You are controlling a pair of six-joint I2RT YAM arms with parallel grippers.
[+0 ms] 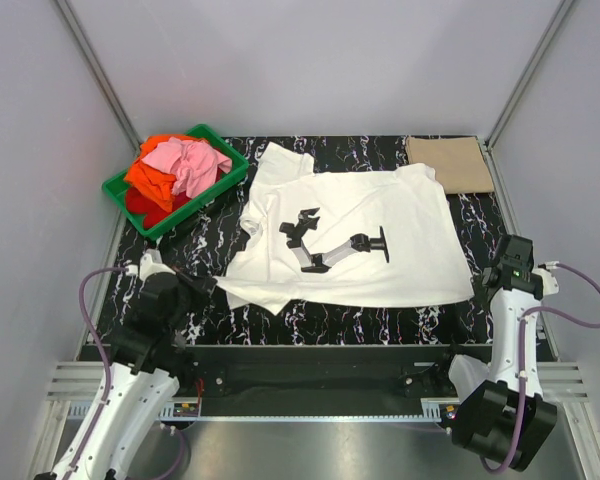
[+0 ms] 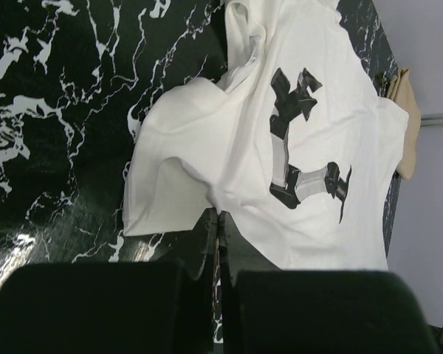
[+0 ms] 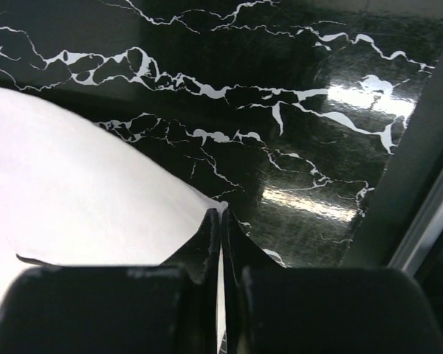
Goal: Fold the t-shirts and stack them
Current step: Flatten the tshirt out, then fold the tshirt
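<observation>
Walls point(image 1: 310, 60) enclose black marbled tabletop point(image 1: 480, 225) where left end effector point(image 2: 219, 217) and right end effector point(image 3: 220, 215) pinch white t-shirt point(image 1: 400, 200).

A bench point(image 1: 380, 325) with a glossy black top veined in white fills the middle of the top view, and both wrist views show light glaring off it. A green plastic crate point(image 1: 206, 202) sits at its far left corner, turned at an angle to the edges. Pale grey walls point(image 1: 310, 60) close in 3 sides, with 2 slanting metal struts point(image 1: 98, 70) at the back corners. A slotted metal rail point(image 1: 310, 412) runs along the near edge.
</observation>
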